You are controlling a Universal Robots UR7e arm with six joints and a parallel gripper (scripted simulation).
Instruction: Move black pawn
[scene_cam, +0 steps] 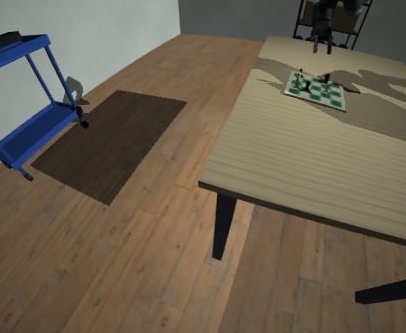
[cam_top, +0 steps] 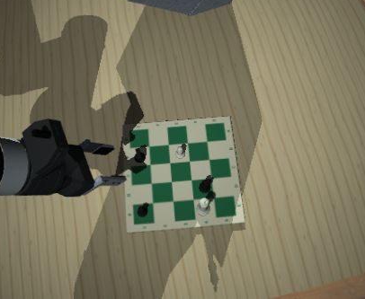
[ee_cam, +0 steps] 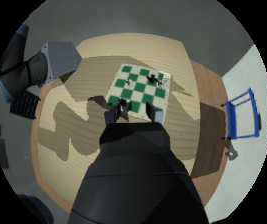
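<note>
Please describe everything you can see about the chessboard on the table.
The chessboard is a small square board with five by five green and cream squares and a pale border carrying tiny green marks. It lies flat on the striped wooden table, slightly turned, mostly in shadow. Three black and two white pieces stand on it. The open gripper is at its left edge in the top view, holding nothing.

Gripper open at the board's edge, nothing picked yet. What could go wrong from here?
1. The open gripper points at a black piece near the chessboard edge; a slightly off descent could topple it.
2. Another black piece and a white piece stand close together; carrying low past them risks a knock.
</note>
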